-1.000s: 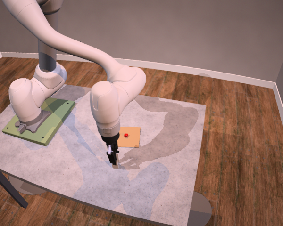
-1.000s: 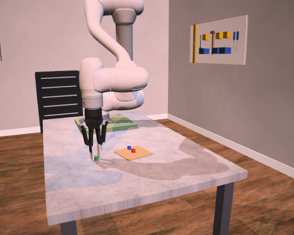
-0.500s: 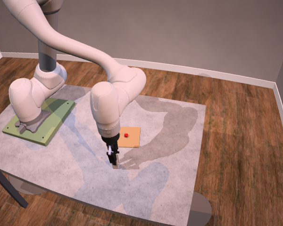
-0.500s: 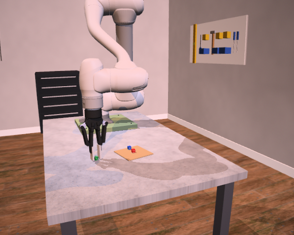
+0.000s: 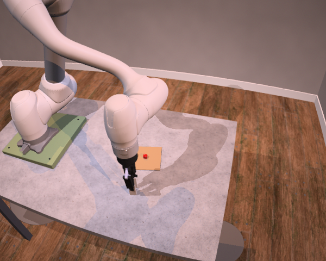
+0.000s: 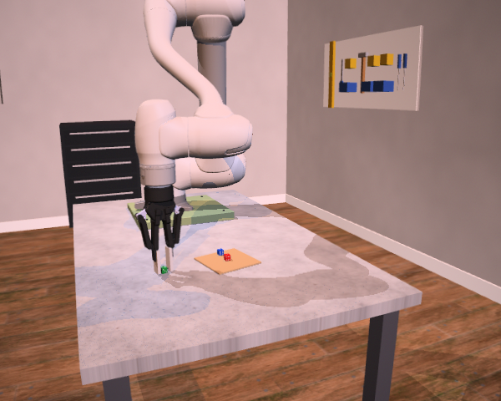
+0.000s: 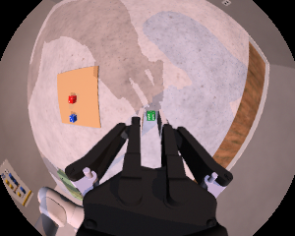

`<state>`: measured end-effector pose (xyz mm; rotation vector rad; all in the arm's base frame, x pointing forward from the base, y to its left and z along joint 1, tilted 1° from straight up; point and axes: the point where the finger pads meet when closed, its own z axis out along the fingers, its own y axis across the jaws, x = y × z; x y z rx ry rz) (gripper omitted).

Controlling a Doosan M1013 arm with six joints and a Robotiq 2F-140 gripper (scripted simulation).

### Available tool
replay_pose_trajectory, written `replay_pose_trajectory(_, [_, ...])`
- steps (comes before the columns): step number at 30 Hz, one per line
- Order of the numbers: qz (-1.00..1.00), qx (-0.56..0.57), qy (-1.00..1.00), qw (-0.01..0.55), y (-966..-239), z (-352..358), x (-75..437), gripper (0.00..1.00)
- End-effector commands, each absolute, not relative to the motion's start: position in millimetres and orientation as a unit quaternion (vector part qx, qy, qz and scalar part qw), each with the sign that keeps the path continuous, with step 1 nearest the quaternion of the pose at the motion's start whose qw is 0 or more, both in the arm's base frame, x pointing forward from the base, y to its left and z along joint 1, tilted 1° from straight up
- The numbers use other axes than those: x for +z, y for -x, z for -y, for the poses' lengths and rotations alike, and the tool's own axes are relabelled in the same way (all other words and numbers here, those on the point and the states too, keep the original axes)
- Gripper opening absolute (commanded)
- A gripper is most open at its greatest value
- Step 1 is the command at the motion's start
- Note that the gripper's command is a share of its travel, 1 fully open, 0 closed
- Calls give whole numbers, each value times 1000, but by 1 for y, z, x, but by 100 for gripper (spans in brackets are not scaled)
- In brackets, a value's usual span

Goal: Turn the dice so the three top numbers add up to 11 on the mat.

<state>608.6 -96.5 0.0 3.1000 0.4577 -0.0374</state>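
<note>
A green die [image 6: 164, 269] lies on the bare table top, to the left of the orange mat [image 6: 227, 261] and off it. It also shows in the wrist view [image 7: 150, 116]. My gripper [image 6: 161, 267] points straight down with its fingertips at table height. The green die lies between the fingers, which stand a little apart with a gap beside the die, so the gripper is open. A red die [image 6: 227, 256] and a blue die [image 6: 220, 251] lie on the mat. In the top view my gripper [image 5: 132, 190] hides the green die, and the arm hides the blue one.
The arm's green base plate [image 5: 45, 138] is at the table's back left. A black drawer cabinet stands behind the table. The table's front edge [image 6: 242, 341] is well away from the gripper.
</note>
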Motion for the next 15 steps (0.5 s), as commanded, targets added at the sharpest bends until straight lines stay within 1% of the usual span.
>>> replay_pose_trajectory(1, [-147,-12,-989,4,-608,99,-2,19])
replay_pose_trajectory(11, [-147,-12,-989,4,-608,99,-2,19])
replay_pose_trajectory(12, [-147,-12,-989,4,-608,99,-2,7])
replay_pose_trajectory(15, [-147,-12,-989,4,-608,99,-2,7])
